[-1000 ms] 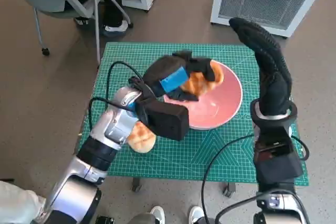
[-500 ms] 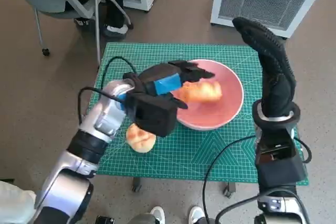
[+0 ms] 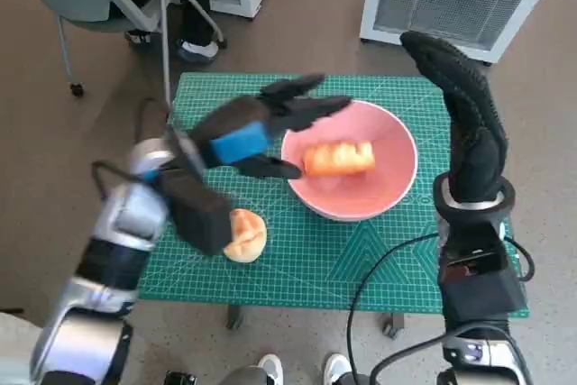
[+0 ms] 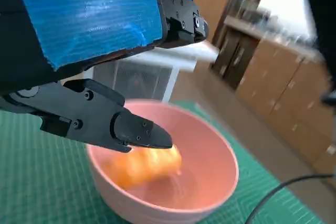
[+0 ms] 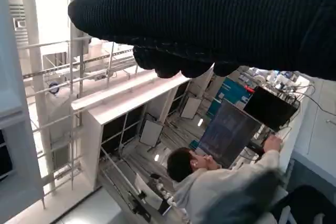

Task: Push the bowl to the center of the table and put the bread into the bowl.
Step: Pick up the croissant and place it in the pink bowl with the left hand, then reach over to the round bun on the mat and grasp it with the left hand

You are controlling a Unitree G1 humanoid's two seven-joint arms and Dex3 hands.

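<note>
In the head view the pink bowl (image 3: 352,171) sits on the green cutting mat (image 3: 306,259), a little toward 2 o'clock of the mat's middle, with one piece of bread (image 3: 339,159) lying inside it; a second bread roll (image 3: 242,234) rests on the mat at about 8 o'clock of the bowl. The left hand (image 3: 257,128) hovers at the bowl's 9 o'clock rim, fingers spread and holding nothing. The right hand (image 3: 464,123) stands raised at 3 o'clock of the bowl, fingers straight (nothing in it). In the left wrist view the fingers (image 4: 107,121) spread above the bowl (image 4: 210,182), apart from the bread (image 4: 144,163). In the right wrist view the glove (image 5: 210,22) is empty, with a person (image 5: 220,184) at a monitor (image 5: 227,132) beyond it
</note>
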